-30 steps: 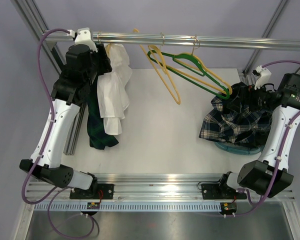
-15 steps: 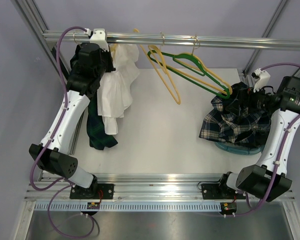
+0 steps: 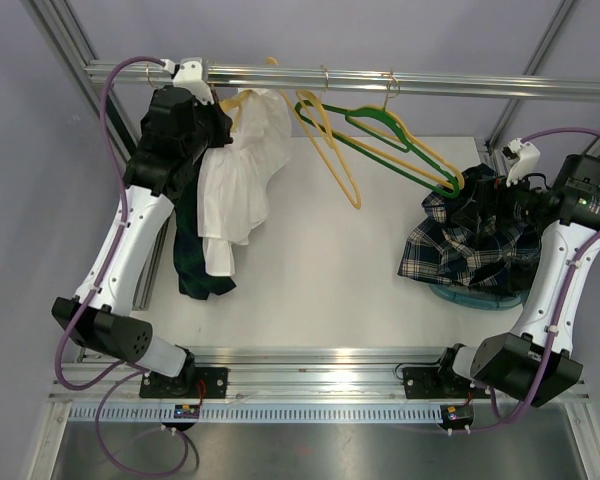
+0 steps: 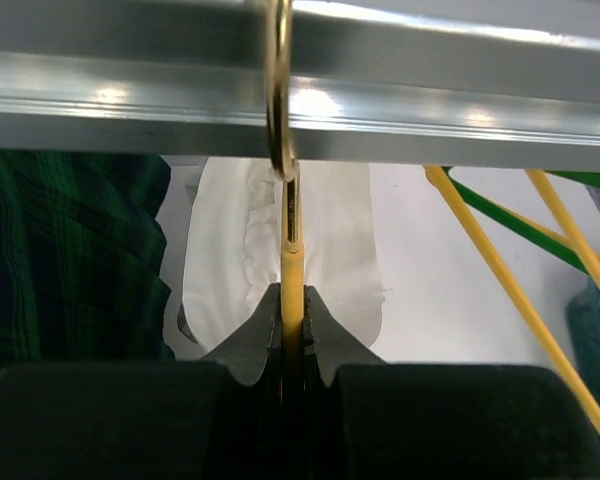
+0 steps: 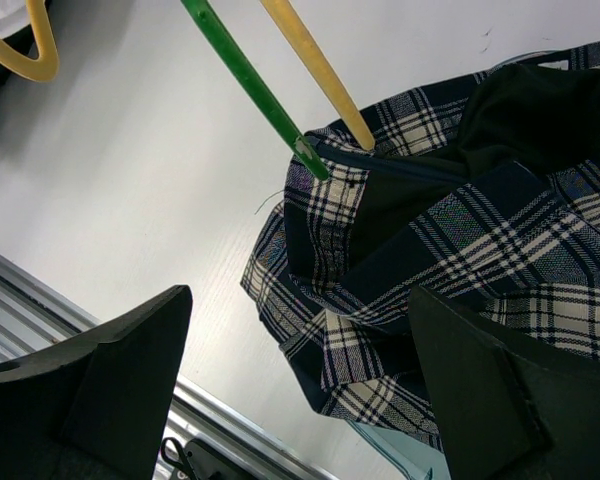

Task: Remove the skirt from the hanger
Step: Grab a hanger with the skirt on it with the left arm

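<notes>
Skirt (image 3: pixel 238 175), white and ruffled, hangs from a yellow hanger (image 4: pixel 292 270) on the rail (image 3: pixel 380 80), toward the rail's left end, beside a dark green plaid garment (image 3: pixel 195 250). Its long axis runs down from the rail toward the table (image 3: pixel 310 260), hem lowest.

My left gripper (image 4: pixel 291 318) is clamped on the hanger's neck just under the rail, directly below the hook. My right gripper (image 5: pixel 300 330) stands wide open and holds nothing, well away at the rail's right end, above a plaid heap (image 3: pixel 475 240).

Assessment: the fabric looks light, soft and limp; it should bunch and slide rather than resist. I judge the waistband, just below the rail where it meets the hanger, the soundest hold. How it is fixed to the hanger I cannot tell.
</notes>
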### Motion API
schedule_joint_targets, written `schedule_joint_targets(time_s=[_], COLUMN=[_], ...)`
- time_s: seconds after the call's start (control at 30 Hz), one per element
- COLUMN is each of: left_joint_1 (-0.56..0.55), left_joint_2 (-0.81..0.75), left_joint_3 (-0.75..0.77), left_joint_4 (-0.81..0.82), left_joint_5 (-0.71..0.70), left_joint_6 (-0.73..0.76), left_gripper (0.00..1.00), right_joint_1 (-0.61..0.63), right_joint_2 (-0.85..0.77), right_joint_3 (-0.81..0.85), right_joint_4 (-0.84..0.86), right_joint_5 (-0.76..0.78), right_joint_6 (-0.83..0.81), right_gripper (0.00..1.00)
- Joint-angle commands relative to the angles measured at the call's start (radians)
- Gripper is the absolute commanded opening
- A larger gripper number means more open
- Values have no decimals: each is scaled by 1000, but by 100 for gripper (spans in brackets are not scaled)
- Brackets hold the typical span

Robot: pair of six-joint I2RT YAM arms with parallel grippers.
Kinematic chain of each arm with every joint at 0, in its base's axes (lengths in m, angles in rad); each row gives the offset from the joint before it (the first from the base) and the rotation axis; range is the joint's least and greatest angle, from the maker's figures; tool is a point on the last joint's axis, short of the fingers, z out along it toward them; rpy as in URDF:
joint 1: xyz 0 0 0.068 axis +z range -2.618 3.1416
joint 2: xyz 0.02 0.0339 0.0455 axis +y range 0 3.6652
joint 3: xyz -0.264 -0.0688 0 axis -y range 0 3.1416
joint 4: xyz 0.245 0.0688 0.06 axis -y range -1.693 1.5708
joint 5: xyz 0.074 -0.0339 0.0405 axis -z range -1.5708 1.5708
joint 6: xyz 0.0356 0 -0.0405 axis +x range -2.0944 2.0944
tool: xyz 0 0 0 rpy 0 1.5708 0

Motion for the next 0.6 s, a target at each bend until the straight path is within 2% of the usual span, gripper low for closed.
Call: schedule_joint_targets(time_s=[0.0, 0.1, 0.23, 0.57], left_joint_1=[3, 3, 3, 3], left_joint_2=[-140, -153, -129, -92], left_joint_3=[96, 101, 176, 273], left_joint_4=[214, 202, 105, 64], left_joint_5=[25, -28, -99, -61], left_joint_6=[-78, -131, -221, -347], left_gripper=[0, 0, 0, 0], right_joint_1=[0, 0, 2, 0], right_joint_2=[-15, -21, -26, -32], right_joint_3=[-1, -9, -21, -38], right_joint_4=[38, 41, 48, 61], right_joint_5=[-36, -36, -36, -27], right_joint_6=[11, 12, 17, 22], right_gripper=[96, 97, 97, 97])
